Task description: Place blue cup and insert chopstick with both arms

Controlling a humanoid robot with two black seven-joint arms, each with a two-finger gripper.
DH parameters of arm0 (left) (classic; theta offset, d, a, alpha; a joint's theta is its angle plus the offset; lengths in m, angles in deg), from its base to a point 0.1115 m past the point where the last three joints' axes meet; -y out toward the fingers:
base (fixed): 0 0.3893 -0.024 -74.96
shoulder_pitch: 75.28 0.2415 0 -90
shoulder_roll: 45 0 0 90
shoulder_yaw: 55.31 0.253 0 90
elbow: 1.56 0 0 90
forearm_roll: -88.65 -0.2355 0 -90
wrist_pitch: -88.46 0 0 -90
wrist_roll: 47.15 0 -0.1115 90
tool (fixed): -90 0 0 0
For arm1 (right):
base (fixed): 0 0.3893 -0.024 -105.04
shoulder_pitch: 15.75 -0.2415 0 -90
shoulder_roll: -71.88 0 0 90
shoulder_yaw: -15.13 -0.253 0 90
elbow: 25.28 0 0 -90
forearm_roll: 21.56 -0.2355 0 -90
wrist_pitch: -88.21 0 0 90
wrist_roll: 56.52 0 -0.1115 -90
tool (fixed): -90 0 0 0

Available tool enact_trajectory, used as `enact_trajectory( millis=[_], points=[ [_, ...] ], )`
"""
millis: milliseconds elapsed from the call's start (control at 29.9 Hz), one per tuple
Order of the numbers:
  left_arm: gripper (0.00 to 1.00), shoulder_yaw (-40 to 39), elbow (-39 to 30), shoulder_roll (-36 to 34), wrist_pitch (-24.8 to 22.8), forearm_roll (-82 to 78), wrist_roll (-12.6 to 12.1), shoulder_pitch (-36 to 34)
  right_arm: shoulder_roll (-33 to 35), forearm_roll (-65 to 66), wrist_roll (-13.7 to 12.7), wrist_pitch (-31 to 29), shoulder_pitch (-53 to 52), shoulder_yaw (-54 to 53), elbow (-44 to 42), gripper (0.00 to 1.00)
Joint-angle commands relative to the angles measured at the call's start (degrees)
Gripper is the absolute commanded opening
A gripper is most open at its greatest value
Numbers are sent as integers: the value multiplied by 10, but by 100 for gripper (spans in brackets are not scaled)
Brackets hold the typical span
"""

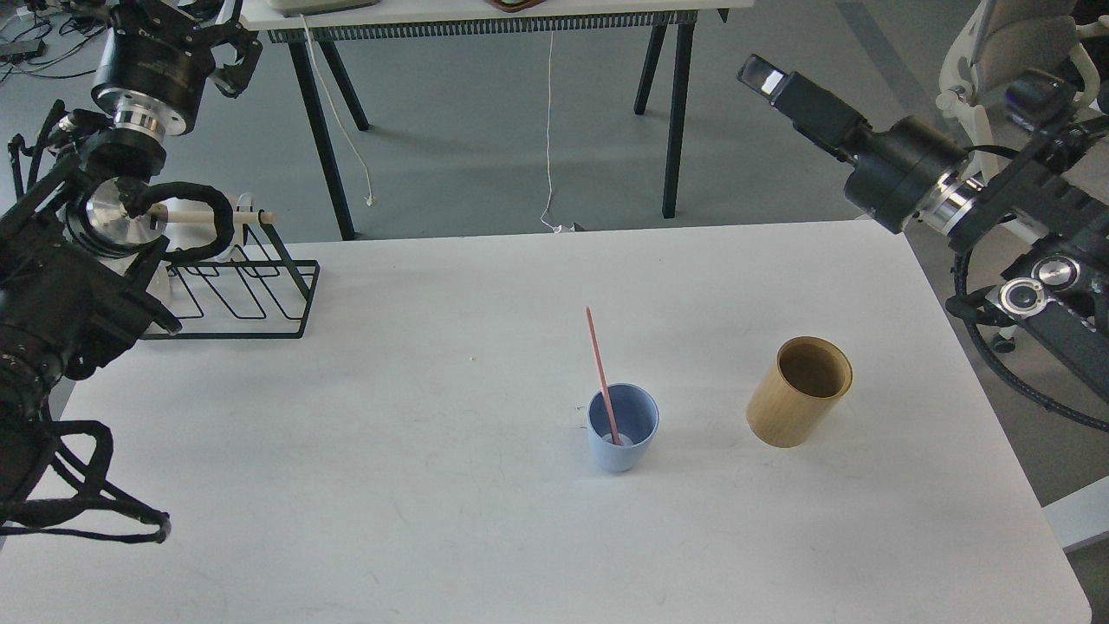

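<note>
Both of my black arms were raised well clear of the white table, which I judged fitting, since nothing seemed left to carry. My left gripper hung above the black wire rack; whether its fingers were apart I could not tell. My right gripper was seen from the side, equally unreadable. The small pale-blue plastic cup stood upright near the table's middle, well apart from the tan bamboo cylinder holder. 1 thin pink chopstick rested inside, its long axis leaning up and leftward, away from me.
</note>
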Motion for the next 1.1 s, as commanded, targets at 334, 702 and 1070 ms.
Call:
enact_trajectory(
  millis=[334, 702, 1070],
  points=[
    [99, 5, 1, 30, 0, -2, -4, -1, -67, -397, 5, -1, -23, -68, -145, 99],
    [99, -1, 0, 51, 0, 14, 0, 2, -172, -603, 0, -62, -57, -119, -297, 99],
    [100, -2, 0, 54, 0, 32, 1, 25, -215, -632, -2, -139, -115, -128, -404, 99]
  ],
)
